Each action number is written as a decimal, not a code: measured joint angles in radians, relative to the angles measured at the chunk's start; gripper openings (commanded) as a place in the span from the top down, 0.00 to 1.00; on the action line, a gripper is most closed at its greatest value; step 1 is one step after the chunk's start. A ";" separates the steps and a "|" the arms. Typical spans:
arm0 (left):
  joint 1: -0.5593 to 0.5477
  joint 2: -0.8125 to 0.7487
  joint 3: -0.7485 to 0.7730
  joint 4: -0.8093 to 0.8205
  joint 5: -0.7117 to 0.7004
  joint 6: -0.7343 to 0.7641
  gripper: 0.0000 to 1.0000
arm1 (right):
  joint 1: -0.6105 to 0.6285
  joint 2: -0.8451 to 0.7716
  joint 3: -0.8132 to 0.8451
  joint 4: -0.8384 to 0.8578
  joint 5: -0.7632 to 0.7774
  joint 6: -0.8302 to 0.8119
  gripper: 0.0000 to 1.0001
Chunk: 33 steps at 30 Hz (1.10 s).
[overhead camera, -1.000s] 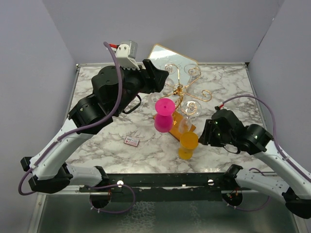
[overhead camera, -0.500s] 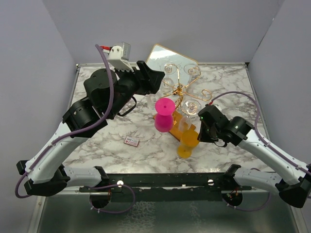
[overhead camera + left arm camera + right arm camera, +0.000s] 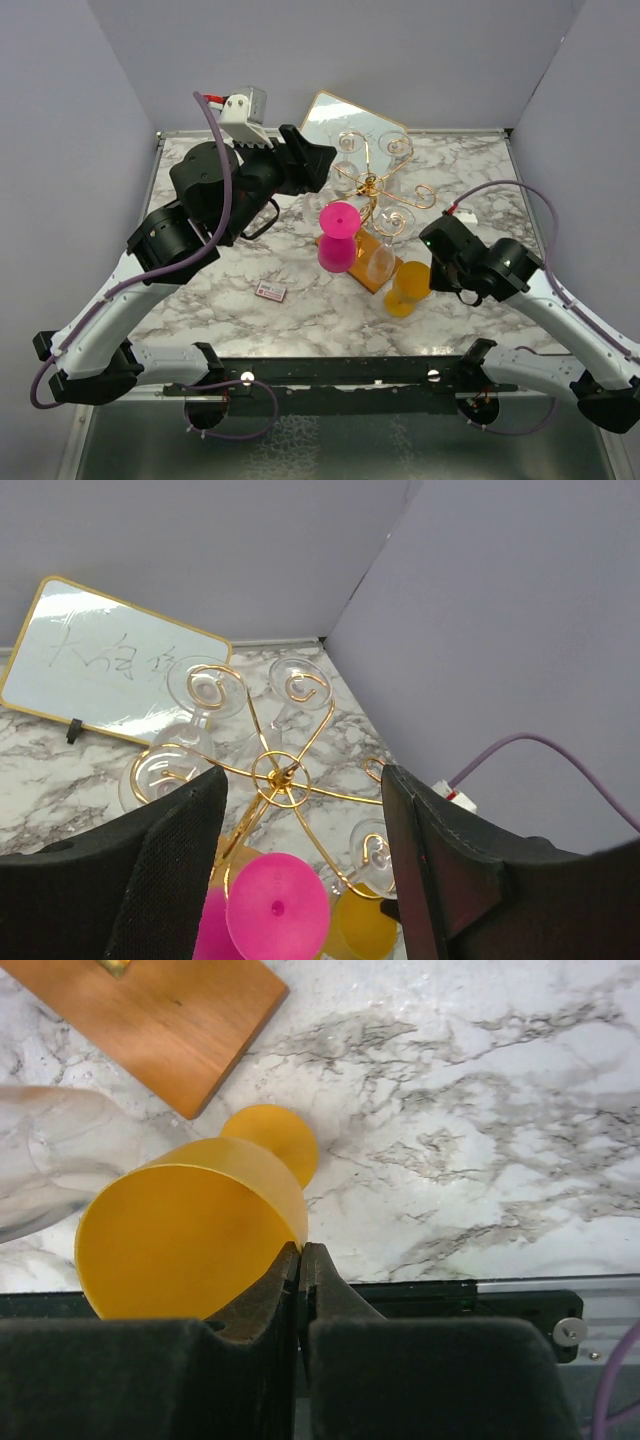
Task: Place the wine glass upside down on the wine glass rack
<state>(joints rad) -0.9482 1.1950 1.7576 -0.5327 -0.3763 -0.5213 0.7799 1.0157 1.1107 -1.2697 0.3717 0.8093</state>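
Observation:
A yellow wine glass (image 3: 410,285) (image 3: 190,1240) leans just right of the rack's wooden base (image 3: 372,258) (image 3: 170,1010). My right gripper (image 3: 432,270) (image 3: 301,1250) is shut on the rim of its bowl, and its foot (image 3: 270,1135) points at the marble. The gold wire wine glass rack (image 3: 372,185) (image 3: 272,773) carries clear glasses hanging upside down (image 3: 397,148). My left gripper (image 3: 322,160) (image 3: 303,780) hovers open above the rack's left side and holds nothing.
A pink glass (image 3: 338,237) (image 3: 277,905) hangs upside down from the rack. A clear glass (image 3: 380,260) (image 3: 50,1160) hangs from the rack next to the yellow one. A gold-framed whiteboard (image 3: 345,112) (image 3: 110,660) leans at the back. A small card (image 3: 271,291) lies on the marble.
My right gripper closed on the yellow glass's rim, then carried it a little to the right, tilted, away from the rack base. The left arm rose slightly early on, then stayed put.

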 measured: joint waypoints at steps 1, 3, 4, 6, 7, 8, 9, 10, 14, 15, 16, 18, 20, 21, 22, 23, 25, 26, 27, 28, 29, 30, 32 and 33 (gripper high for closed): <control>0.000 0.000 0.000 0.000 -0.003 0.001 0.33 | 0.000 -0.011 0.012 -0.021 0.015 0.008 0.99; 0.000 -0.001 0.000 0.000 -0.009 0.002 0.32 | 0.000 -0.030 0.036 -0.057 0.047 0.024 0.99; 0.000 -0.001 0.000 0.000 -0.010 0.001 0.31 | 0.000 -0.037 0.049 -0.074 0.066 0.030 0.99; 0.000 -0.001 0.000 0.000 -0.008 0.000 0.30 | 0.000 -0.048 0.069 -0.093 0.098 0.037 0.99; 0.000 -0.001 0.000 0.000 -0.006 -0.003 0.29 | 0.000 -0.055 0.082 -0.103 0.119 0.043 0.99; 0.000 0.000 0.000 0.000 0.001 -0.007 0.29 | 0.000 -0.060 0.092 -0.109 0.137 0.047 0.99; 0.000 0.001 0.001 0.000 0.008 -0.011 0.28 | 0.000 -0.063 0.101 -0.115 0.153 0.051 0.99; 0.000 0.002 0.001 0.001 0.018 -0.020 0.28 | 0.000 -0.068 0.115 -0.122 0.179 0.053 0.99; 0.000 0.015 0.002 0.009 0.068 -0.059 0.27 | 0.000 -0.072 0.171 -0.126 0.284 0.058 0.99; 0.000 0.021 0.002 0.015 0.086 -0.073 0.26 | 0.000 -0.072 0.183 -0.126 0.309 0.058 0.99; 0.000 0.028 0.002 0.024 0.105 -0.086 0.26 | 0.000 -0.072 0.199 -0.126 0.348 0.058 0.99; 0.000 0.041 0.002 0.043 0.142 -0.113 0.26 | 0.000 -0.072 0.223 -0.127 0.403 0.058 0.99; 0.000 0.053 0.001 0.064 0.175 -0.134 0.25 | 0.000 -0.072 0.248 -0.128 0.465 0.058 0.99; 0.000 0.062 0.000 0.081 0.198 -0.150 0.25 | 0.000 -0.072 0.260 -0.127 0.494 0.059 0.99; 0.000 0.069 0.000 0.094 0.214 -0.163 0.25 | 0.000 -0.072 0.274 -0.124 0.527 0.058 0.99; 0.000 0.076 0.000 0.105 0.229 -0.174 0.24 | 0.000 -0.076 0.296 -0.098 0.597 0.045 0.99; 0.003 0.095 -0.006 0.145 0.272 -0.204 0.23 | 0.000 -0.090 0.300 -0.066 0.628 0.014 0.99; 0.005 0.105 -0.009 0.164 0.294 -0.220 0.23 | 0.000 -0.098 0.297 -0.034 0.642 -0.013 0.99; 0.005 0.114 -0.013 0.183 0.313 -0.235 0.22 | 0.000 -0.117 0.290 0.031 0.665 -0.077 0.99; 0.007 0.127 -0.018 0.205 0.335 -0.250 0.22 | 0.000 -0.146 0.273 0.126 0.679 -0.146 0.99; 0.008 0.136 -0.019 0.220 0.350 -0.262 0.21 | 0.000 -0.167 0.258 0.200 0.685 -0.207 0.99; 0.011 0.151 -0.021 0.241 0.371 -0.285 0.20 | 0.000 -0.198 0.239 0.291 0.688 -0.267 0.99; 0.013 0.176 -0.023 0.278 0.397 -0.319 0.19 | 0.000 -0.253 0.200 0.480 0.689 -0.396 0.99; 0.013 0.186 -0.025 0.291 0.407 -0.338 0.18 | 0.000 -0.277 0.190 0.558 0.689 -0.446 0.99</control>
<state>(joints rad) -0.9348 1.3808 1.7329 -0.2417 0.0303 -0.8597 0.7799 0.7391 1.3010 -0.7113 1.0607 0.3637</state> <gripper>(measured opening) 0.796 0.015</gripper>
